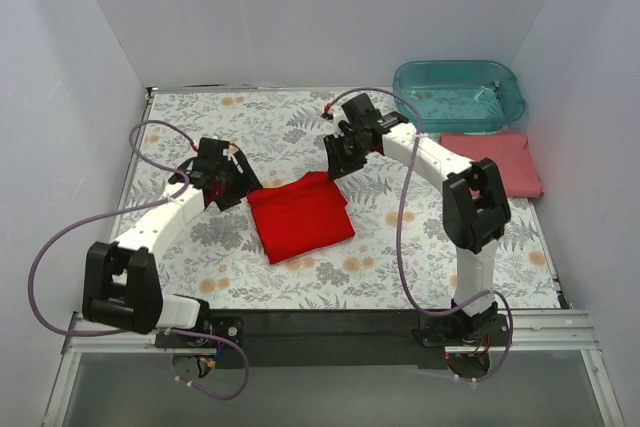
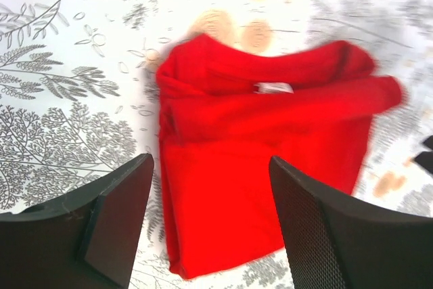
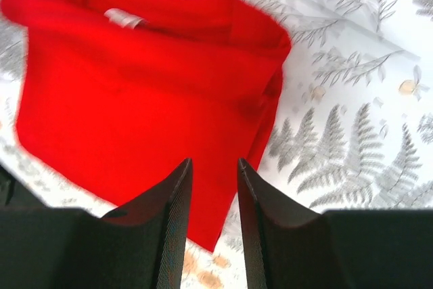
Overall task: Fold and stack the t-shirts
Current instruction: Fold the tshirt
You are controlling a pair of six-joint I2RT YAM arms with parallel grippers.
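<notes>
The bright red t-shirt [image 1: 300,215] lies folded to a rough rectangle in the middle of the floral cloth. It also shows in the left wrist view [image 2: 270,133] and the right wrist view [image 3: 135,106], with its white neck label up. The salmon-pink t-shirt [image 1: 495,162] lies folded flat at the right edge. My left gripper [image 1: 238,190] [image 2: 210,167] is wide open and empty, held over the red shirt's left edge. My right gripper [image 1: 336,169] [image 3: 214,164] is above the shirt's far right corner, its jaws a narrow gap apart with nothing between them.
A translucent teal tub [image 1: 458,94] stands at the back right, just behind the pink shirt. White walls close in the left, back and right sides. The floral cloth [image 1: 250,127] covers the table.
</notes>
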